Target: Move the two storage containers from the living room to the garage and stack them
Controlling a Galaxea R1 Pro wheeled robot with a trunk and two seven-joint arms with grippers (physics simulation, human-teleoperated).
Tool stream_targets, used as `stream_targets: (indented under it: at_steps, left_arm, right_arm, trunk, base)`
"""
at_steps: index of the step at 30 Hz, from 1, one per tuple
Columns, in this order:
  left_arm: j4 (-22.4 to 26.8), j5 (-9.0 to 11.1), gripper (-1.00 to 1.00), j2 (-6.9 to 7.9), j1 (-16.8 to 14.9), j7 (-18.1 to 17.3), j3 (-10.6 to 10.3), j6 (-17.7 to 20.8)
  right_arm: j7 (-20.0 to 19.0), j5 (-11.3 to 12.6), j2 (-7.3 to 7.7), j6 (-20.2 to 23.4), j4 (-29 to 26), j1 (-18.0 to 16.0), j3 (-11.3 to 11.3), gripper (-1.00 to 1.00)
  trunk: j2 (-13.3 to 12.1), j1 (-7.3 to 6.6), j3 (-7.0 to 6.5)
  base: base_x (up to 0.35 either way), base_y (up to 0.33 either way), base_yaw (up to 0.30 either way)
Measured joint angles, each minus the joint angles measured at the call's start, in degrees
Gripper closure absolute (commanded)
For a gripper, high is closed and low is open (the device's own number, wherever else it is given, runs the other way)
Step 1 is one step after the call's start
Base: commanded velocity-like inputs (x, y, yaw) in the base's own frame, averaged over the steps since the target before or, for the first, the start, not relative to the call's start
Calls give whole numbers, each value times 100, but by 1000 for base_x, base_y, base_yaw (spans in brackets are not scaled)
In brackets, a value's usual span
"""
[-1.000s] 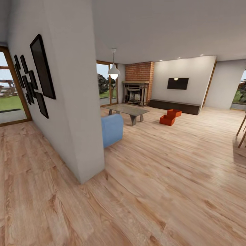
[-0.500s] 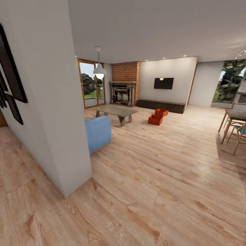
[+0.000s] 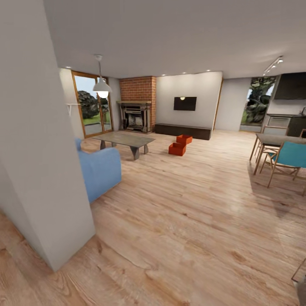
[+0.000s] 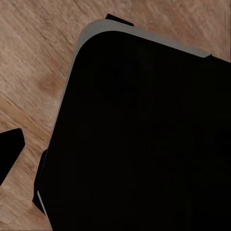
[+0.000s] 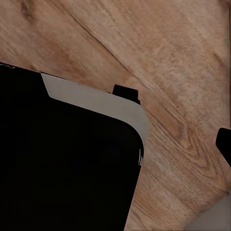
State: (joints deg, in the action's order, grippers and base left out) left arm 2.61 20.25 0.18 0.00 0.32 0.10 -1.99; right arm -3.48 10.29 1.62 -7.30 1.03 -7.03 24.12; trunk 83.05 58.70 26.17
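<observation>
The two storage containers are orange-red open bins on the light wood floor of the living room, far ahead in the head view. The nearer one (image 3: 177, 148) touches the farther one (image 3: 184, 139), which lies just before the long dark bench (image 3: 182, 131). In the left wrist view my left gripper (image 4: 115, 163) hangs over the robot's black base (image 4: 144, 134), one dark fingertip (image 4: 9, 154) far out at the frame's edge. My right gripper (image 5: 115, 144) is likewise spread, fingertip (image 5: 224, 144) at the edge. Both hold nothing.
A white wall corner (image 3: 42, 170) stands close at the left, a blue armchair (image 3: 100, 170) behind it. A grey coffee table (image 3: 123, 139) sits beside the containers. A dining table (image 3: 276, 139) and teal chair (image 3: 289, 156) are at the right. Open wood floor (image 3: 178, 204) lies between.
The whole head view has swung to the right: the wall's picture frames have left the frame and the dining table has come in. The containers have not moved on the floor.
</observation>
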Motion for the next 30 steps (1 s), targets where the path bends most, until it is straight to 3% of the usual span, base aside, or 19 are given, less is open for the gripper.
stream_targets:
  at_steps: [21, 30]
  left_arm:
    - [0, 3, -100, 0, 0, 0, 0, 4]
    - [-1, 0, -100, -11, 0, 0, -20, -17]
  right_arm:
    - [-2, -29, -11, 1, 0, 1, 24, -100]
    - [-1, -57, -1, 16, 0, -1, 31, -100]
  trunk:
    - [0, 0, 0]
    - [0, 0, 0]
  base:
    - [325, 0, -249]
    - [325, 0, -36]
